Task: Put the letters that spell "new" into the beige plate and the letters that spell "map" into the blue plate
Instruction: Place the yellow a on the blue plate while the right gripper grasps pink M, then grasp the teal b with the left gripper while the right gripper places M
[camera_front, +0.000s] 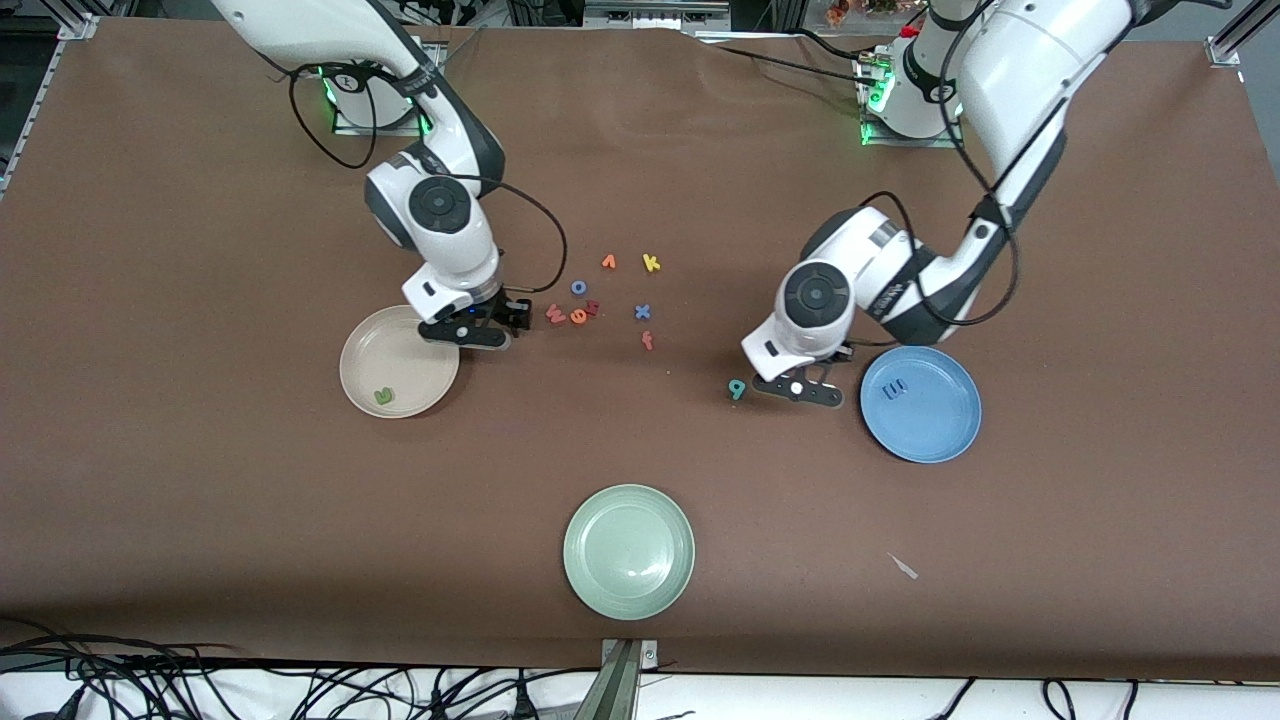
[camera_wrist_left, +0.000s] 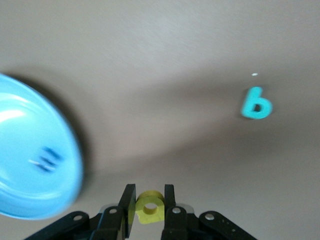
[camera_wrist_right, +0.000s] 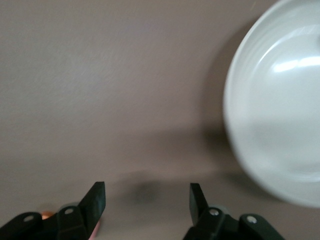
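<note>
The beige plate (camera_front: 425, 345) holds the green "n" (camera_front: 384, 397). My right gripper (camera_front: 505, 325) hangs open and empty over the table, between that plate's rim (camera_wrist_right: 235, 100) and the red "w" (camera_front: 556, 314), which lies beside the orange "e" (camera_front: 578, 317). The blue plate (camera_front: 940, 420) holds the blue "m" (camera_front: 897, 389). My left gripper (camera_front: 800, 388) is shut on the yellow "a" (camera_wrist_left: 150, 207), low over the table between the blue plate (camera_wrist_left: 30, 125) and the teal "p" (camera_front: 737, 389). The left wrist view also shows the "m" (camera_wrist_left: 49, 159) and the "p" (camera_wrist_left: 256, 103).
Loose letters lie mid-table: a blue "o" (camera_front: 578, 287), an orange "v" (camera_front: 608, 262), a yellow "k" (camera_front: 651, 263), a blue "x" (camera_front: 642, 312) and a red "f" (camera_front: 647, 341). A pale green plate (camera_front: 628, 551) sits nearest the front camera. A small white scrap (camera_front: 903, 566) lies beside it.
</note>
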